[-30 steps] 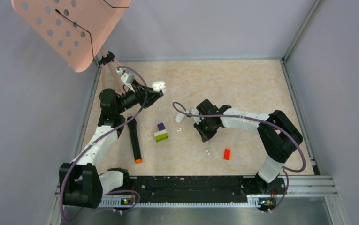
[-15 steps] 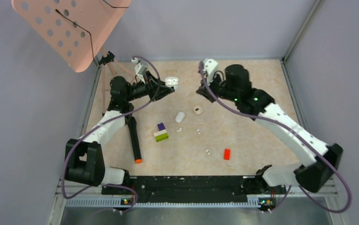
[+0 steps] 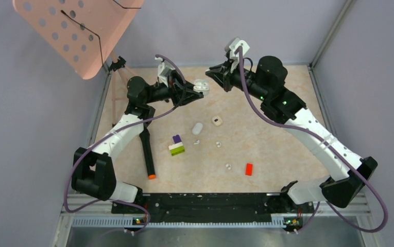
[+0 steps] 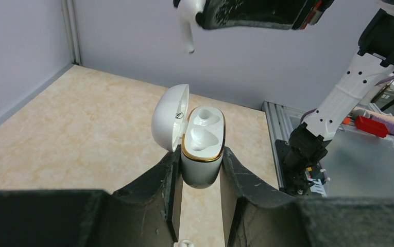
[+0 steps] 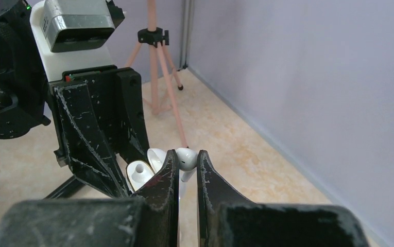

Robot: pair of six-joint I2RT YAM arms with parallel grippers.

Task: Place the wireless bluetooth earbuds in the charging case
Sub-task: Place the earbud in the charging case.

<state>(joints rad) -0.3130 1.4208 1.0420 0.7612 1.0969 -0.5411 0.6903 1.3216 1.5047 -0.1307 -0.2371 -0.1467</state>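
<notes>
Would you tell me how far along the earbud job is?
Done: the left gripper holds the charging case open, both sockets empty. In hand: the right gripper pinches one earbud near it. Left: seating it, plus the earbuds lying on the table.

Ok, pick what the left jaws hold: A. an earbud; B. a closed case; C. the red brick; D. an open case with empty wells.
D: the left wrist view shows the case clamped between the left jaws, lid flipped open and both wells bare, while the earbud sits pinched in the right jaws.
</notes>
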